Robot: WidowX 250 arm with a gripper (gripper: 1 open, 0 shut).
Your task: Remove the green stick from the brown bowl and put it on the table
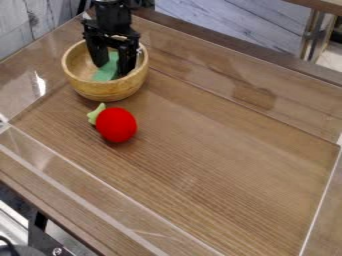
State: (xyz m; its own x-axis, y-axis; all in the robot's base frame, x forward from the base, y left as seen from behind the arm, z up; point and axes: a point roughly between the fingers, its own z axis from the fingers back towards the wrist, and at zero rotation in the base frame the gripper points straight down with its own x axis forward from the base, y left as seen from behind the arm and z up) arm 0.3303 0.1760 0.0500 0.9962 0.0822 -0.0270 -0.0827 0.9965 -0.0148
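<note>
The brown bowl point(80, 85) stands at the table's point(214, 150) far left. Inside it leans the green stick point(103, 71), a pale green bar partly hidden by the gripper. My black gripper point(111, 64) points straight down into the bowl, open, with one finger point(94, 55) on either side of the stick. Whether the fingers touch the stick cannot be made out.
A red strawberry-like toy point(116, 124) with a green top lies on the table just in front of the bowl. Clear acrylic walls point(80, 195) edge the tabletop. A metal leg point(311, 40) stands beyond the far right corner.
</note>
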